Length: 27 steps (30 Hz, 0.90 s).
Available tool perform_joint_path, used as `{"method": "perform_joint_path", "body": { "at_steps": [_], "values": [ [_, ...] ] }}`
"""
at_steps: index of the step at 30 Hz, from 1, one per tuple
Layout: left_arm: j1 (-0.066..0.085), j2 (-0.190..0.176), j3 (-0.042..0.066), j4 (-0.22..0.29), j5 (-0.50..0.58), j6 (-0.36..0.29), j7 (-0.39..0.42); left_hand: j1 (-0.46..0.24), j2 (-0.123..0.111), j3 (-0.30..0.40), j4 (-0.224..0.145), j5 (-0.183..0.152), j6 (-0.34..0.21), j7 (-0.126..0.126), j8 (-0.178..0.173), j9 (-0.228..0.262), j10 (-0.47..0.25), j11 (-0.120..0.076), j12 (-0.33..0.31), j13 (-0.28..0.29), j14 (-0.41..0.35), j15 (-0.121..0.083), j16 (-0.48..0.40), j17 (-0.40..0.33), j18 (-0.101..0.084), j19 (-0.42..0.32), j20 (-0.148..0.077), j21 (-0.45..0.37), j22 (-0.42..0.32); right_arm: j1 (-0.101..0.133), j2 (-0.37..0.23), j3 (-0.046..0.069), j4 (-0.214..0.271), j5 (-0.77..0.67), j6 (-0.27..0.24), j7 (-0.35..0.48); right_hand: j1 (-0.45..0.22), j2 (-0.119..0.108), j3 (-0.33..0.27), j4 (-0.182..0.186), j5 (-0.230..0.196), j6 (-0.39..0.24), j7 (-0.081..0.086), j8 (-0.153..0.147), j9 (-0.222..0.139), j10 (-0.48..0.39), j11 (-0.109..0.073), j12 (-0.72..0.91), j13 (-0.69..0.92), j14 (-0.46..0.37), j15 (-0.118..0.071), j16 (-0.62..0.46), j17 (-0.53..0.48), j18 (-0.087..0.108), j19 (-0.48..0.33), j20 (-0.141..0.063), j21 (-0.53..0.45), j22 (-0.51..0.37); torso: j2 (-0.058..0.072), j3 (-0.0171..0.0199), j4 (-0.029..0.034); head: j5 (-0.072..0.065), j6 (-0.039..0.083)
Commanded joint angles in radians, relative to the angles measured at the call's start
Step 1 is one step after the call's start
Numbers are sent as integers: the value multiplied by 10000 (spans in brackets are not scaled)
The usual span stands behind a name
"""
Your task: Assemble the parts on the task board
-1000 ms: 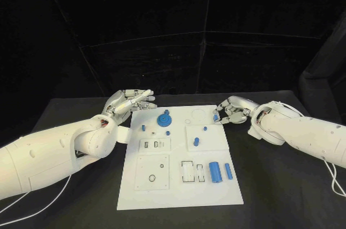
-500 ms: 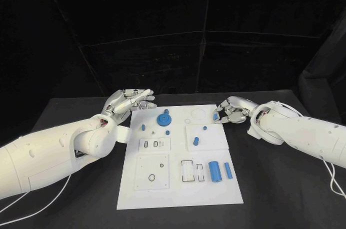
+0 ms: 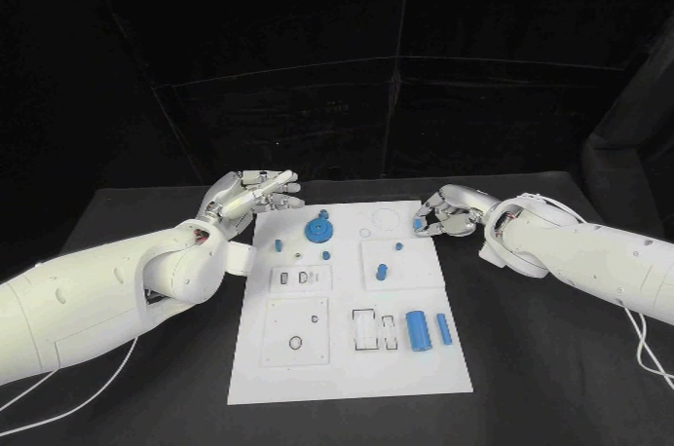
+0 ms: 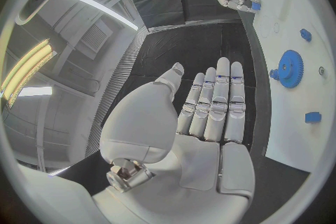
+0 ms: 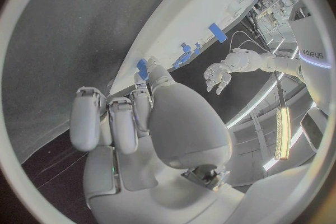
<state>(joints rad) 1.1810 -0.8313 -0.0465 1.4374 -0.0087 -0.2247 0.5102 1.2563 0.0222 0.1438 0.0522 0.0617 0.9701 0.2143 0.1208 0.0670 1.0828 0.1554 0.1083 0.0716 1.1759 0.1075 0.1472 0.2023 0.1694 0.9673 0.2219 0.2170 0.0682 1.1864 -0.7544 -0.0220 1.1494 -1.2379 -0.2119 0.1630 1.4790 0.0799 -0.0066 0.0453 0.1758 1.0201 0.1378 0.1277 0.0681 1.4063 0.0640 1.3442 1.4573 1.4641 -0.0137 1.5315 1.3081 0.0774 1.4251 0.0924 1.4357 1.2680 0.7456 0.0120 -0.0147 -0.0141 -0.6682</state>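
Note:
The white task board [image 3: 352,373] lies in the middle of the black table. My right hand [image 3: 447,214] hovers at the board's far right edge, fingers curled, pinching a small blue part [image 3: 420,227] [image 5: 143,69] between thumb and a finger. My left hand [image 3: 253,195] [image 4: 210,109] is off the board's far left corner, held up with straight, spread fingers and nothing in it. On the board, a blue gear [image 3: 320,233] [image 4: 288,68] stands near the far left. A thick blue cylinder [image 3: 417,331] and a thin blue rod [image 3: 444,330] lie at the near right.
Small blue pegs [image 3: 279,243] [image 3: 326,256] [image 3: 381,274] stand around the board's middle. Pale square plates with slots [image 3: 299,279] and a ring hole [image 3: 296,345] sit on its left half. Black table [image 3: 547,368] stretches on both sides, with a dark curtain behind.
Both hands have shifted only very slightly. The right hand keeps the small blue part pinched at the board's far right edge, and the left hand stays spread.

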Motion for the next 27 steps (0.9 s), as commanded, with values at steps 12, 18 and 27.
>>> {"method": "perform_joint_path", "body": {
  "at_steps": [12, 18, 27],
  "values": [
    [13, -23, 8, 31, 14, 76, 49, -7, 71, -31, -6, -67, -38, 58, -37, -11, -14, 60, -41, -15, -39, 38, -62, 17, 149, -1, 43, -54, -14, 17, -217, -1, 538, 2, -1097, -156, -556, 54, 227, 228, 399, 603, -223, 179, 45, 347, -309, 272, -685, 910, -223, 107, 1904, -184, 129, -191, 96, 163, -19, -10, 3, 2, -52],
    [18, -70, 8, 7, 16, 47, 32, -7, 71, -31, -6, -67, -38, 58, -37, -11, -14, 60, -41, -15, -39, 38, -62, 17, 149, -1, 43, -54, -14, 53, -520, 6, 1567, -349, -1694, -706, -614, 36, 234, 259, 408, 612, -232, 168, 42, 364, -318, 290, -668, 915, -232, 116, 1925, -188, 140, -202, 106, 184, -34, -21, 16, 29, -55],
    [20, -31, 7, -122, 17, 10, -12, 18, 123, -12, -18, -65, -26, 48, -36, -7, 0, 54, -49, -12, -27, 36, -78, 28, 153, 4, 46, -69, -11, 101, -373, 10, 2598, -984, -2018, -1426, -628, 59, 278, 269, 425, 636, -252, 165, 43, 375, -334, 298, -660, 915, -244, 114, 1922, -188, 142, -213, 107, 185, -115, -69, 127, 99, -101]
  ]
}}
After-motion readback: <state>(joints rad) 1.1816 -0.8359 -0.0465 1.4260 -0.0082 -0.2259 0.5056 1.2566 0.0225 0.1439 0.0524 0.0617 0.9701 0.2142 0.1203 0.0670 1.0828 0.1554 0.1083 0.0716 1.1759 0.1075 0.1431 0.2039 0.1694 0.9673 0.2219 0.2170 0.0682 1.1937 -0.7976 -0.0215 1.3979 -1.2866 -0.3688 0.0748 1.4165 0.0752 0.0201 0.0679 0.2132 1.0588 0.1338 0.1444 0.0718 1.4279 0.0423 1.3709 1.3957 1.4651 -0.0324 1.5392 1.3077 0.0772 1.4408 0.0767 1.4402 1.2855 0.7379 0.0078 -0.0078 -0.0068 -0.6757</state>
